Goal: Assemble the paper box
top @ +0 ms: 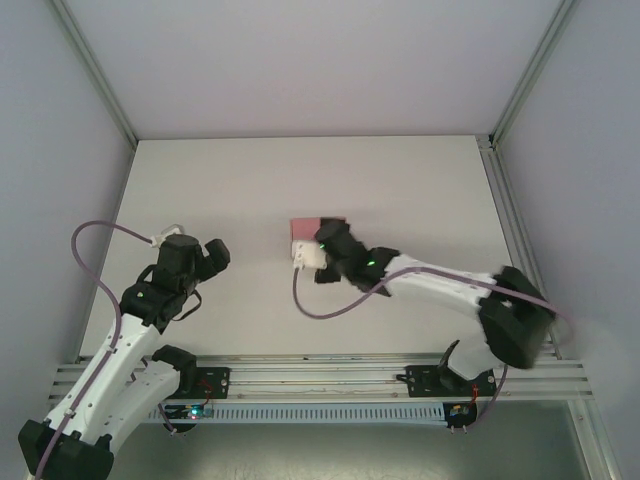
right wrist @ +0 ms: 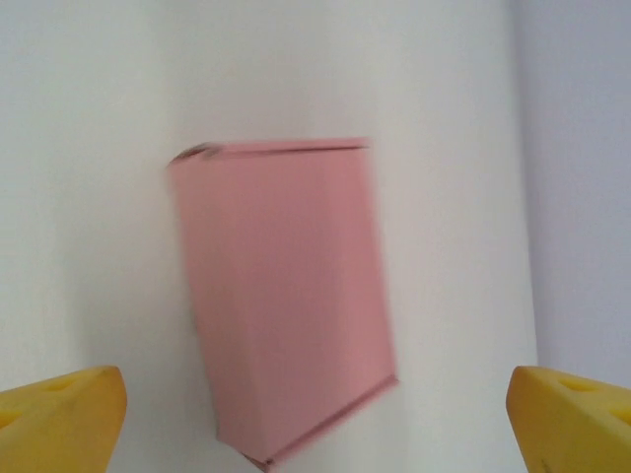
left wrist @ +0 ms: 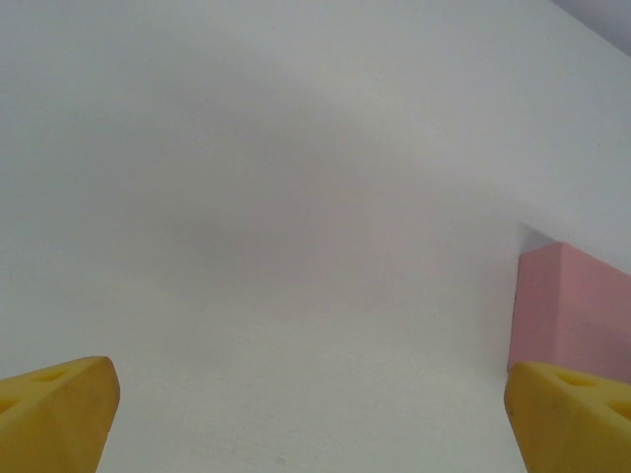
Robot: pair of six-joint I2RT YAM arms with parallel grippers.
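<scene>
A: Grippers, near edge?
B: Left gripper (left wrist: 311,422) wide, holding nothing. Right gripper (right wrist: 315,424) wide, its fingers clear of the paper box (right wrist: 286,296).
A: Box position?
B: Lying mid-worktop (top: 400,190), just beyond the right gripper.

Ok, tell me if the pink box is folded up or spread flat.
Folded up: the paper box shows a closed top face and side walls.

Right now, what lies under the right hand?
The pink box, closed, lies on the white table between the open right hand's fingers, untouched. From above, the arm covers the box's near part; its inside is hidden.
</scene>
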